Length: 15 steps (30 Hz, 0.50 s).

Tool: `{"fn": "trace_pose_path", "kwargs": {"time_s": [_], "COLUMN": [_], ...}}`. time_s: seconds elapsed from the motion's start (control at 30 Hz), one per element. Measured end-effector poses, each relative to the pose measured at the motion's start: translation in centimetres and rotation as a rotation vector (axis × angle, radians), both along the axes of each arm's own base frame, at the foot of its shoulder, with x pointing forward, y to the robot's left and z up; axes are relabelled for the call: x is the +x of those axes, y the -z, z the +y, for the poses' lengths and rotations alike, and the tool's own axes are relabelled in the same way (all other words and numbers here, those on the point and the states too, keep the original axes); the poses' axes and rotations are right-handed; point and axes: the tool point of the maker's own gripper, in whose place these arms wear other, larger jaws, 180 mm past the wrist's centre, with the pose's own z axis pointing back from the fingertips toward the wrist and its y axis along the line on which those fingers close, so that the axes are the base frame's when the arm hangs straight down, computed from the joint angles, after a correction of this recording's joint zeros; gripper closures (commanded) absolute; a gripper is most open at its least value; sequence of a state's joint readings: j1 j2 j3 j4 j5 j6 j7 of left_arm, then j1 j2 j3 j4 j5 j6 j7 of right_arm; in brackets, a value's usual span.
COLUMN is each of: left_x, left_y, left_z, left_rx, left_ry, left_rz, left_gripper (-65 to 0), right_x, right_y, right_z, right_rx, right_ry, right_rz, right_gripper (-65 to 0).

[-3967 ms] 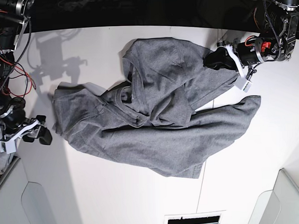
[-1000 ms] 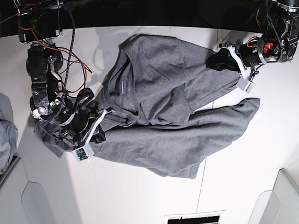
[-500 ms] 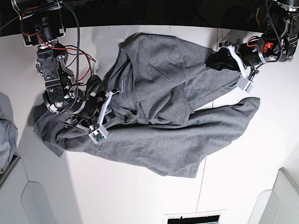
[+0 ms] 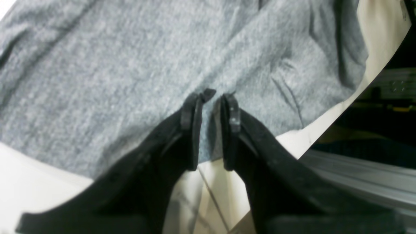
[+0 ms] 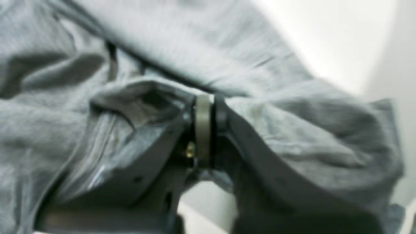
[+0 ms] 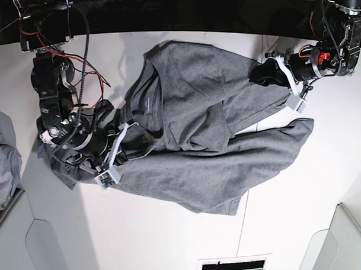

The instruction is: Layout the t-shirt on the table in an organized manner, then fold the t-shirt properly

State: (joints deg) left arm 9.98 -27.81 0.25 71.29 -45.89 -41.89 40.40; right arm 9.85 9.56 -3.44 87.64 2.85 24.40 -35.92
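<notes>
Left wrist view: the left gripper (image 4: 211, 97) has its two black fingers (image 4: 191, 130) drawn close, with a fold of the heather-grey t-shirt (image 4: 130, 71) pinched between them at the cloth's edge. Below the fingers, bare white desk (image 4: 29, 182) shows, crossed by a thin dark seam line (image 4: 213, 195).

Right wrist view: the picture is blurred. The right gripper (image 5: 204, 107) is clamped tight, its fingers (image 5: 224, 113) pressed together on a raised ridge of the t-shirt (image 5: 292, 130). Crumpled fabric lies on both sides of it. A patch of the white desk (image 5: 325, 42) shows beyond the cloth at the upper right.

Base view: the t-shirt (image 6: 210, 128) lies rumpled across the middle of the desk (image 6: 172, 242), not spread flat, with overlapping folds and its broad lower part stretching toward the right. The right gripper (image 6: 130, 140) sits on the shirt's left portion, closed on a bunched fold there. The left gripper (image 6: 264, 73) holds the shirt's upper right edge. A paler grey bundle of cloth (image 6: 3, 159) rests at the far left edge, apart from the shirt. Light grey bins (image 6: 350, 241) with rounded corners stand at the lower corners.
</notes>
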Motion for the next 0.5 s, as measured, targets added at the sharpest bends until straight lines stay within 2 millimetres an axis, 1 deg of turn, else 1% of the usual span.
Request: {"fn": "trace_pose_path", "kwargs": {"time_s": [0.1,0.2,0.33,0.43,0.47,0.5], "left_x": [0.1,0.1,0.1,0.1,0.2,0.1], "left_y": [0.0,-0.1,-0.1,-0.2,-0.2,-0.2], "left_z": [0.3,0.4,0.5,0.5,0.5,0.4], "left_rx": [0.009,0.012,0.012,0.007,0.003,-0.001], "left_ry": [0.002,0.002,0.002,-0.003,-0.007,-0.009], "left_rz": [-0.001,-0.001,-0.001,0.001,0.003,0.006], "left_gripper": [-15.4,-15.4,-15.4,-15.4,-15.4,-15.4], "right_x": [-1.1,-2.2,-4.2,-5.0,-5.1,-5.1], "right_y": [-1.1,-1.5,-0.3,-0.1,-0.3,-0.6], "right_z": [-2.9,-5.8,-9.4,-12.0,-12.7,-13.1], "right_rx": [-0.027,-0.071,-0.117,-0.127,-0.111,-0.089], "right_ry": [0.035,0.065,0.118,0.18,0.201,0.22], "right_rz": [-0.023,-0.03,0.015,0.029,0.026,0.021], "right_gripper": [0.0,0.0,0.0,0.0,-6.2,-15.3]}}
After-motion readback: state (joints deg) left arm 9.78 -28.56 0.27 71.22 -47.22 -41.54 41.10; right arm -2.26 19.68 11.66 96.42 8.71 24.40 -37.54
